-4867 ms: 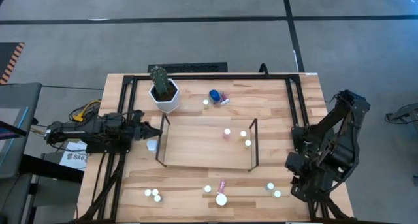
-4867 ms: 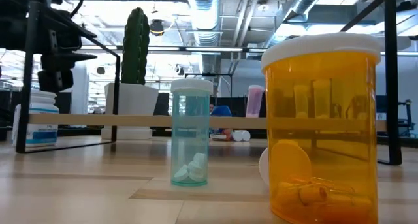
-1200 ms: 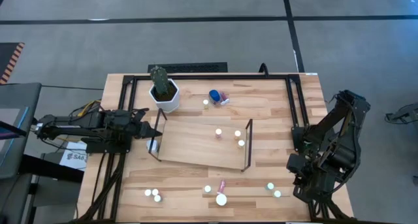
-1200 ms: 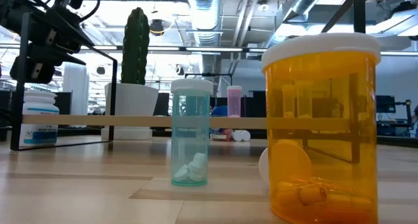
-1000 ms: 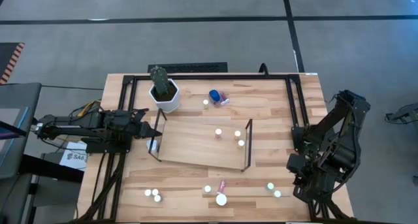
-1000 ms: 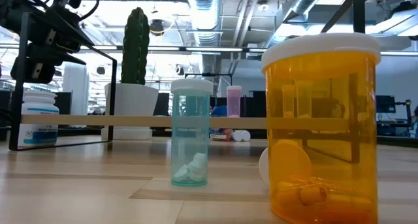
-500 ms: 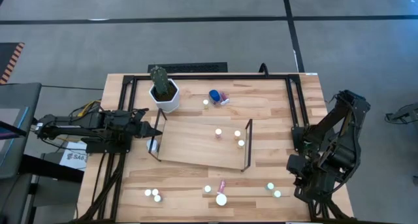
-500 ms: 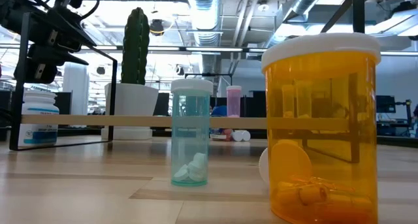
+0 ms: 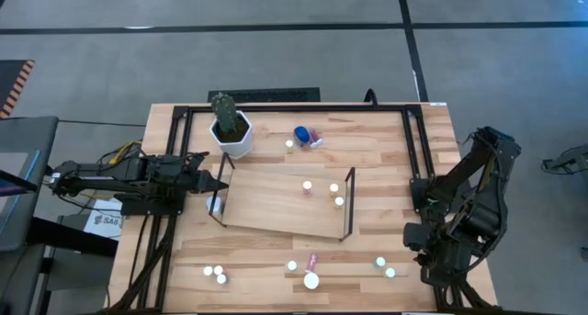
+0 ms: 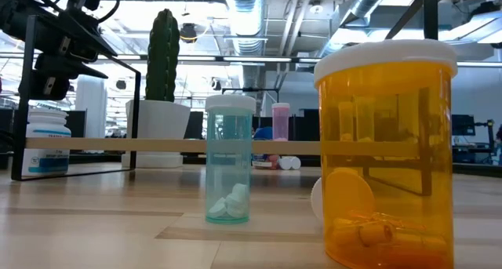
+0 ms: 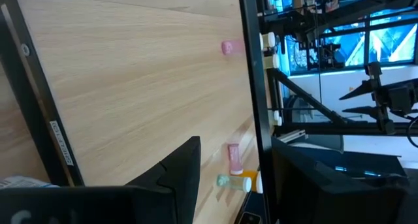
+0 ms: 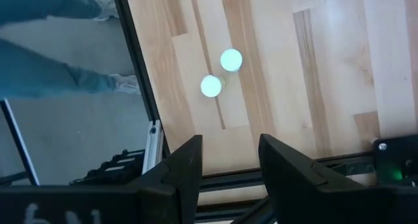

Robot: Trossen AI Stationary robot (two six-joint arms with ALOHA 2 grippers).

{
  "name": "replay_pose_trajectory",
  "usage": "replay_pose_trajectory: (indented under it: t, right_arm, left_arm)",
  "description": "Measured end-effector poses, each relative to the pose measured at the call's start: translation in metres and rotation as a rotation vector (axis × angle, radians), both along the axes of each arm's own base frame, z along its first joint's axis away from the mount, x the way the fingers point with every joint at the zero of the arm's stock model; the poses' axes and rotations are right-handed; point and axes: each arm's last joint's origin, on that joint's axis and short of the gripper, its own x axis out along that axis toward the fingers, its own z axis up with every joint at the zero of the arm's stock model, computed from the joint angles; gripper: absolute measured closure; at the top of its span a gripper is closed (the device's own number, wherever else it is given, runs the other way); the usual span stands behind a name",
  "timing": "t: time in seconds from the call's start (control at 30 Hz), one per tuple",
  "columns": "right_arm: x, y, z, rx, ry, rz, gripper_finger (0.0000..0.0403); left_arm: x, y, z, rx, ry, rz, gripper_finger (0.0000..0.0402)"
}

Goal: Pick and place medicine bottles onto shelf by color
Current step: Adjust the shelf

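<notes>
1. The shelf (image 9: 280,203) sits crooked on the desk (image 9: 386,154) now. A few seconds ago it sat straight. Its left end has swung toward the left edge of the desk.
2. The left tool (image 9: 217,185) is at the shelf's left end panel. It reaches a little less far in than it did a few seconds ago. In the last second it has not moved.
3. The left tool is partly open, but I cannot tell if it holds anything.
4. Three small medicine bottles (image 9: 307,186) stand on the shelf. They have moved along with it.
5. A white bottle with a blue label (image 10: 47,140) stands by the left end of the shelf.
6. The right tool (image 12: 225,160) waits over the desk's near right corner. Its fingers are a little apart and hold nothing.
7. Two green-capped bottles (image 12: 221,72) stand on the desk under it, same as before.
8. The cactus pot (image 9: 231,134) and the blue-capped bottle (image 9: 301,134) have stayed put.
</notes>
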Motion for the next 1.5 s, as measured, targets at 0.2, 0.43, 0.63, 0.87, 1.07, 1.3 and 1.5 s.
replay_pose_trajectory:
  t: [0.2, 0.43, 0.63, 0.87, 1.07, 1.3, 1.5]
  right_arm:
    - [0.0, 0.0, 0.0, 0.002, 0.001, 0.0, 0.023]
    - [0.0, 0.0, 0.0, 0.002, 0.002, 0.0, 0.0231]
    - [0.0, 0.0, 0.0, 0.002, 0.002, 0.0, 0.0231]
    - [0.0, 0.0, 0.0, 0.002, 0.001, 0.0, 0.023]
    - [0.0, 0.0, 0.0, 0.002, 0.001, 0.0, 0.0232]
    - [0.0, 0.0, 0.0, 0.002, 0.001, 0.0, 0.0229]
    - [0.0, 0.001, 0.0, 0.011, -0.005, 0.0, 0.0232]
  left_arm:
    - [0.0, 0.0, 0.0, 0.04, -0.002, -0.022, 0.0257]
    - [-0.002, 0.0, 0.001, 0.093, -0.004, -0.044, 0.0257]
    - [-0.013, 0.0, 0.0, 0.131, -0.016, -0.065, 0.0227]
    - [-0.022, 0.001, 0.001, 0.144, -0.049, -0.043, 0.0118]
    - [-0.024, 0.001, 0.0, 0.136, -0.04, -0.035, 0.0018]
    - [-0.044, 0.001, 0.005, 0.091, -0.077, 0.015, 0.0014]
    - [-0.069, 0.005, 0.042, 0.2, -0.099, 0.105, 0.0009]
